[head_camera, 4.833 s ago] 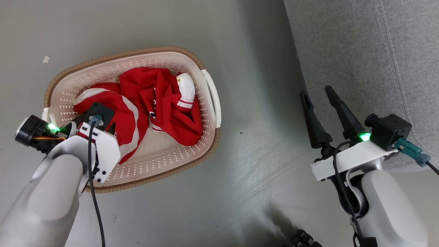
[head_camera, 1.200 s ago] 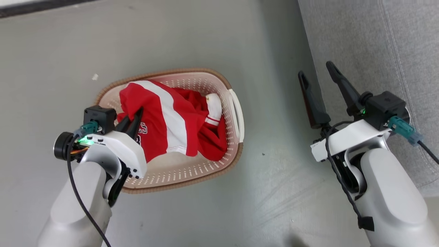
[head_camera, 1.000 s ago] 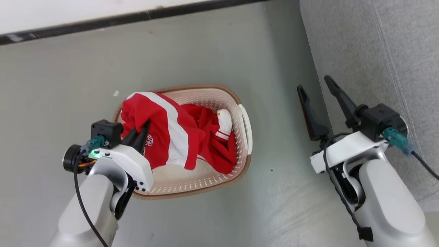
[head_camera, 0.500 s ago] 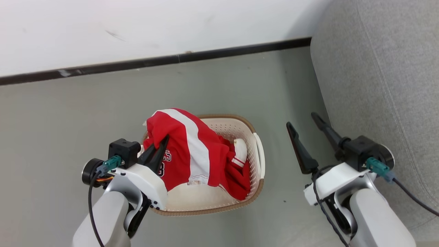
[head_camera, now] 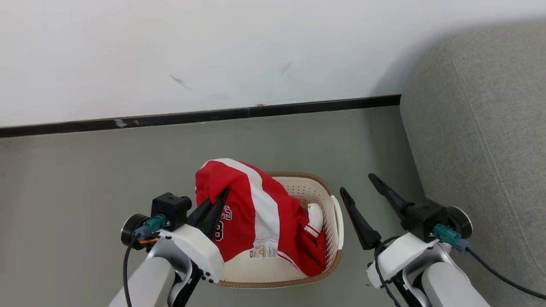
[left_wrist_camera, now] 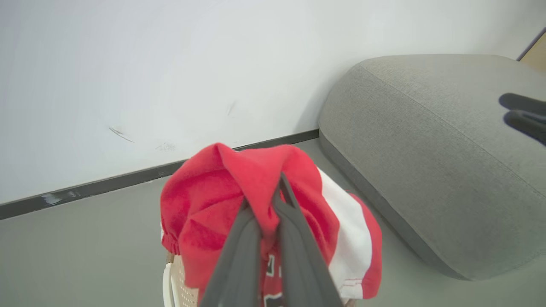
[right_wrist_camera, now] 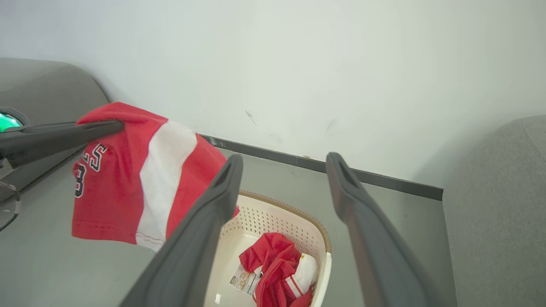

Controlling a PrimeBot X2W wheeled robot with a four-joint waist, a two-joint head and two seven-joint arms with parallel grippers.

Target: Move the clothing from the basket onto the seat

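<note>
My left gripper [head_camera: 222,194] is shut on a fold of a red garment [head_camera: 256,204] with a white stripe and dark numbers. This clothing hangs lifted above the left half of the cream basket [head_camera: 337,221]. In the left wrist view the fingers [left_wrist_camera: 239,238] pinch the red cloth [left_wrist_camera: 204,196] between them. A second red and white garment [right_wrist_camera: 273,264] lies crumpled in the basket [right_wrist_camera: 273,213]. My right gripper [head_camera: 357,183] is open and holds nothing, between the basket and the grey seat [head_camera: 482,149].
A white wall with a dark skirting strip [head_camera: 213,115] runs behind the basket. Grey floor [head_camera: 85,170] lies to the left. The seat's rounded side [left_wrist_camera: 426,140] rises close on the right.
The head camera has tilted up, bringing the wall into view. My left gripper, earlier down in the basket, has come up with the striped garment. The right gripper stays open.
</note>
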